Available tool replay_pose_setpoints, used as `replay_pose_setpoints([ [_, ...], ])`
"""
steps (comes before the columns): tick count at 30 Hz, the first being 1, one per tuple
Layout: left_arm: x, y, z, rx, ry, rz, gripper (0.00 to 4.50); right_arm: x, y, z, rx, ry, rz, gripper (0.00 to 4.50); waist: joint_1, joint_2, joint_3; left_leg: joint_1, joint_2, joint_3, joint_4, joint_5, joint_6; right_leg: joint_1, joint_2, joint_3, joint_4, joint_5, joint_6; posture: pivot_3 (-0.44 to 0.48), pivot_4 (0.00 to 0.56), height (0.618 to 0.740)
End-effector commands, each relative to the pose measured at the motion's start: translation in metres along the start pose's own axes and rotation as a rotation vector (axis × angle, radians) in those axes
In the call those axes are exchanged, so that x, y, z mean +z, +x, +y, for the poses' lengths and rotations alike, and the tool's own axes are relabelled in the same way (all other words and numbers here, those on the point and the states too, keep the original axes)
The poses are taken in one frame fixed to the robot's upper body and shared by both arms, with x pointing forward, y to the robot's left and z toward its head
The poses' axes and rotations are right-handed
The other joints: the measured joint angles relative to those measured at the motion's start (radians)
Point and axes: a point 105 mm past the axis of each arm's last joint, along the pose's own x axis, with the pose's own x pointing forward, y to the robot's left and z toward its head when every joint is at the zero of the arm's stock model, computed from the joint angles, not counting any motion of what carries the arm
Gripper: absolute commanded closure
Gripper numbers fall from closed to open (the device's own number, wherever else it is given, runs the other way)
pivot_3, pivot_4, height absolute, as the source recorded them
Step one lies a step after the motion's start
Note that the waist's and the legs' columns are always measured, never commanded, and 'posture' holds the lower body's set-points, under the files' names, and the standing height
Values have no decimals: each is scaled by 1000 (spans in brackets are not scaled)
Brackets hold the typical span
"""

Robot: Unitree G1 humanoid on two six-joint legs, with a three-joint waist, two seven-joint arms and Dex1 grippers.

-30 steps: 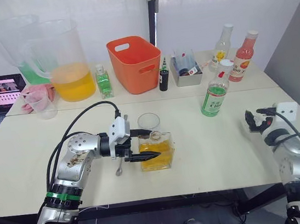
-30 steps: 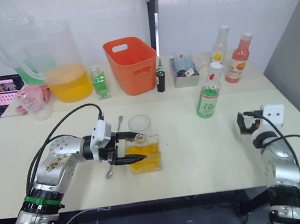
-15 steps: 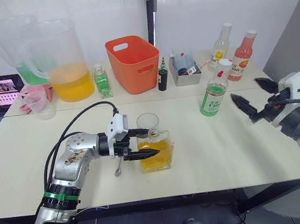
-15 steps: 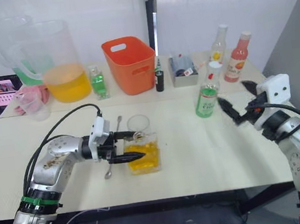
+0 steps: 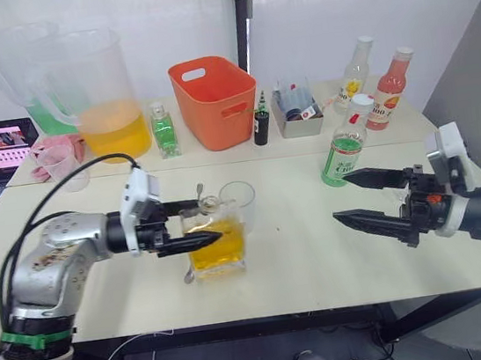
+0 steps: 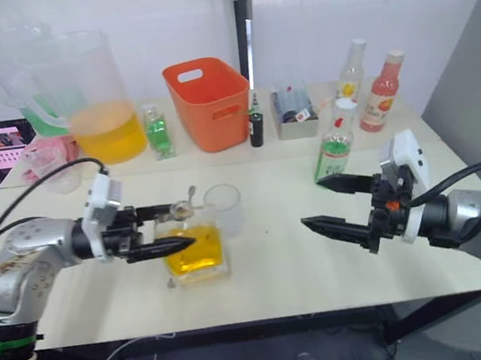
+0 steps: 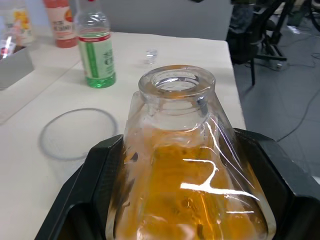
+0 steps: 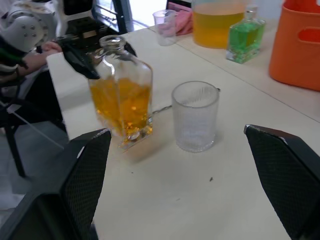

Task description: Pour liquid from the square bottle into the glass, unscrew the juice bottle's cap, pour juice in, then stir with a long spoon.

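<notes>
The left gripper (image 5: 195, 222) clamps its fingers on the square bottle (image 5: 216, 247) of amber liquid near the surface's (image 5: 303, 252) front edge, just beside the empty glass (image 5: 237, 204). The right gripper (image 5: 355, 198) hangs with fingers spread wide, grasping nothing, near the green juice bottle (image 5: 344, 154).

Silver arms, black cables, black tool (image 5: 191, 223) fingers.

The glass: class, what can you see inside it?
The glass looks empty, with no liquid visible. The square bottle beside it holds the orange liquid, gripped by the left tool.
</notes>
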Motion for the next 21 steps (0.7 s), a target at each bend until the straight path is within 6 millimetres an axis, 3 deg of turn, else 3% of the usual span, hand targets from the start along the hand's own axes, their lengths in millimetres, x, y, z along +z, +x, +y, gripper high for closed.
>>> replay_pose_setpoints([
  [1, 24, -26, -4, -10, 100, 8, 1720, 7, 3, 11, 80, 12, -22, 0, -1, -1, 0, 0, 0, 0, 0, 0, 0, 0, 0, 0, 0, 0, 0, 0, 150, 740],
  [4, 37, -48, 8, 54, 101, 11, 1720, 2, 4, 11, 85, 17, -5, 0, 0, -1, 0, -2, 0, 0, -2, 0, 0, -3, 0, 0, 0, 0, -1, 0, 150, 740],
  [10, 49, -64, 49, 231, 207, -16, 1720, 0, 6, 7, 48, 31, -41, 0, 16, -1, 1, -7, 0, 0, -2, 0, 0, -9, 0, -1, 3, 0, -1, 0, 150, 740],
  [21, 55, -23, 96, 278, 356, -89, 1720, -5, 8, 10, -24, 54, -102, 0, 37, -1, 1, -12, 0, -2, -1, 0, 0, -11, 3, -1, 4, 2, 4, 0, 150, 740],
])
